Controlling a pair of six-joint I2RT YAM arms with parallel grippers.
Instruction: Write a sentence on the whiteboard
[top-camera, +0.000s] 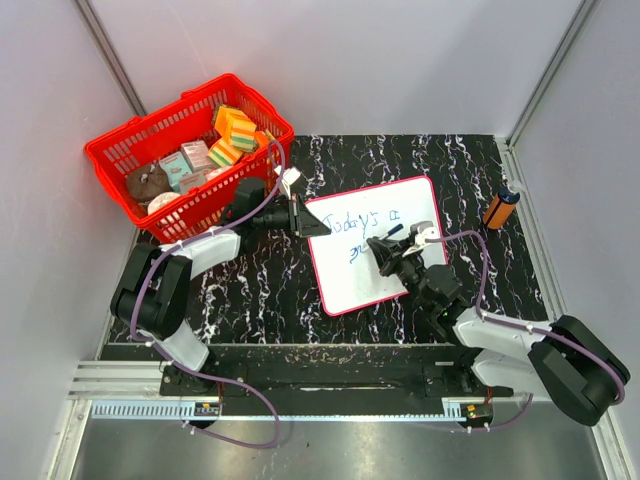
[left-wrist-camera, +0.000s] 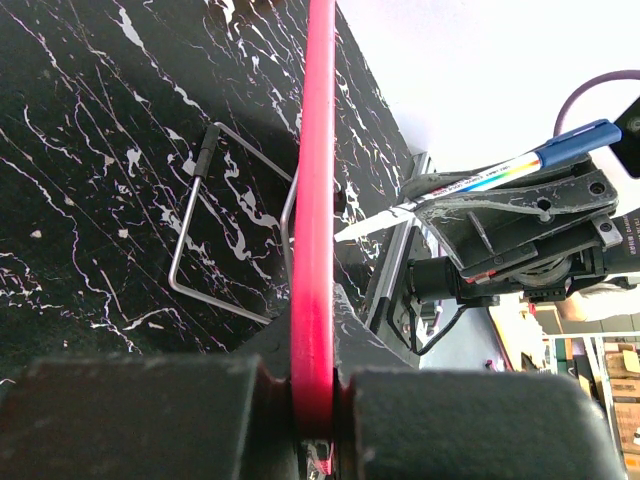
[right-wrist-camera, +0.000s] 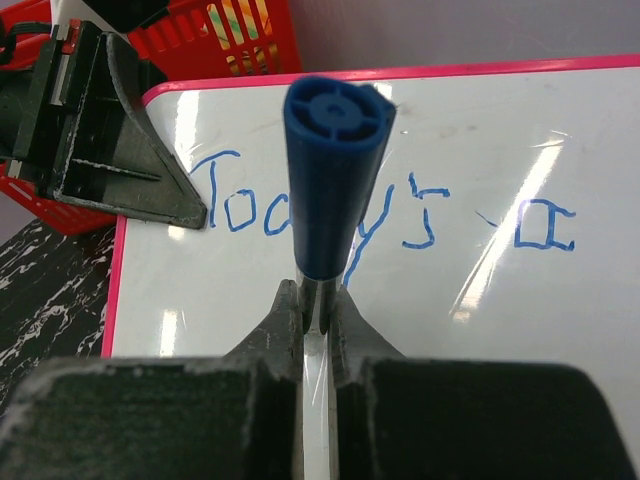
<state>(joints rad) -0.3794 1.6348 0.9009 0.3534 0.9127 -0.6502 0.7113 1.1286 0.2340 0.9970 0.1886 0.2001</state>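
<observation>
Entry: flat white red-rimmed whiteboard (top-camera: 400, 215), left rim clamped in my left pincer (left-wrist-camera: 313, 390). Blue-ended marker (right-wrist-camera: 335, 180), gripped tight by my right pincer (right-wrist-camera: 318, 310). Blue handwritten sentence (right-wrist-camera: 240, 205) unfinished. I'd advise light pressure, slow strokes, board pinned.

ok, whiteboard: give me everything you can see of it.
The whiteboard is a white rectangle with rounded corners and a thin pink-red rim, turned askew on the black marbled table. Blue handwriting reads "Today's", with more begun below. The left gripper pinches its rim; the right gripper holds a marker above it.
</observation>
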